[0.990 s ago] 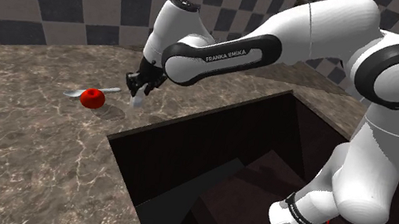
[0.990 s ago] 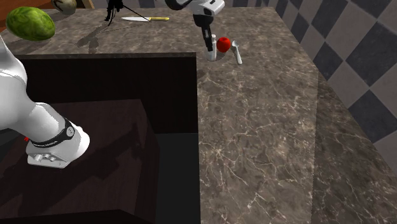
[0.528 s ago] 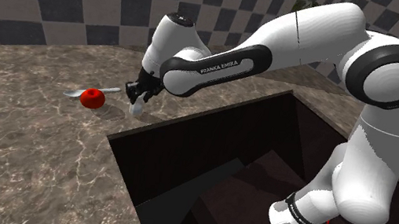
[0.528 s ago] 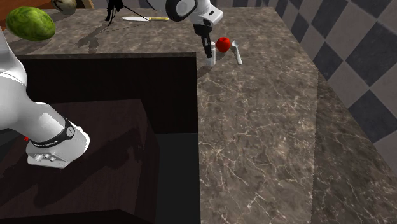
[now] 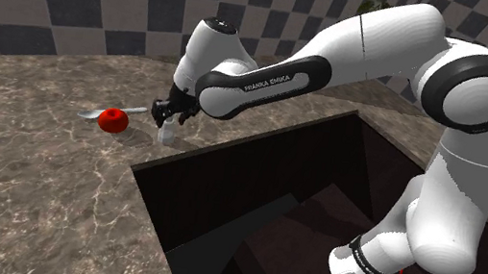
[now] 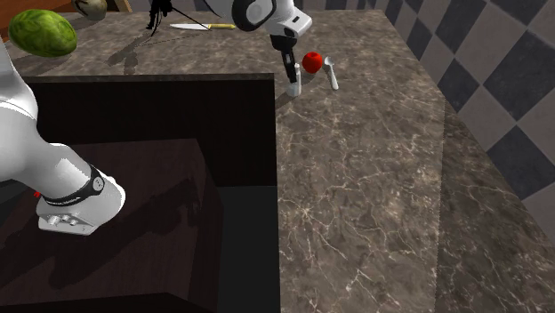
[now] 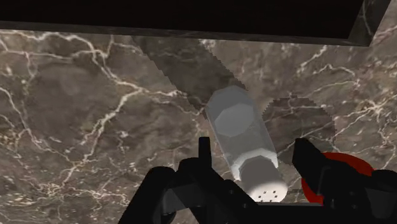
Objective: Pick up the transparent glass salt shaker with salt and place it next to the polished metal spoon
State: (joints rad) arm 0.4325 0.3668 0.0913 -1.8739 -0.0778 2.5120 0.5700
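My gripper (image 7: 252, 151) hung with jaws wide, touching neither side of the salt shaker (image 7: 238, 124) standing on the counter (image 6: 374, 178) near the spoon (image 6: 333, 73) beside a red fruit (image 6: 312, 61), so I judged a straight, slow lift best.

Salt shaker (image 5: 166, 135): pale grey, faceted body, perforated cap on top. It stands upright on the marble counter (image 5: 33, 181), close to the counter's inner edge. Spoon (image 5: 90, 113): grey metal, lying flat on the same counter, near the shaker but not touching it.
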